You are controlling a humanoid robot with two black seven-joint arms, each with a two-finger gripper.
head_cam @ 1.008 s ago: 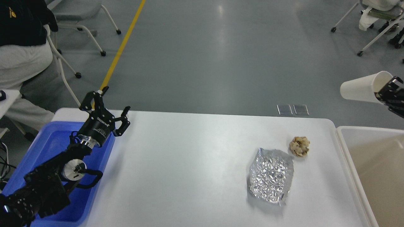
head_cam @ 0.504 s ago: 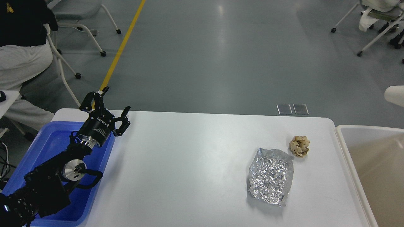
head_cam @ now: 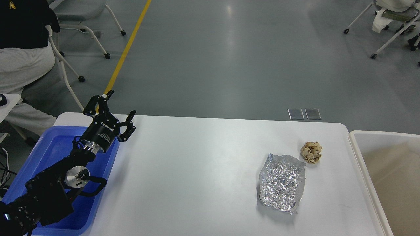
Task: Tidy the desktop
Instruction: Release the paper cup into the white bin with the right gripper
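Grey flooring surrounds the white table [head_cam: 197, 170], where the left hand [head_cam: 119, 105] hovers wide open and empty at 9 o'clock, so clearing appears mid-way, the next move requiring the right hand to release the white cup into the bin at right.

I am looking out over a grey, glossy floor [head_cam: 229, 59] that is catching soft overhead light in pale streaks. A yellow floor line [head_cam: 126, 49] is running diagonally at upper left, and two small metal floor plates [head_cam: 304, 113] are lying side by side. White-framed wheeled chairs are standing at upper left [head_cam: 85, 19] and upper right [head_cam: 393, 23], and someone in light trousers [head_cam: 23, 70] is sitting at far left.
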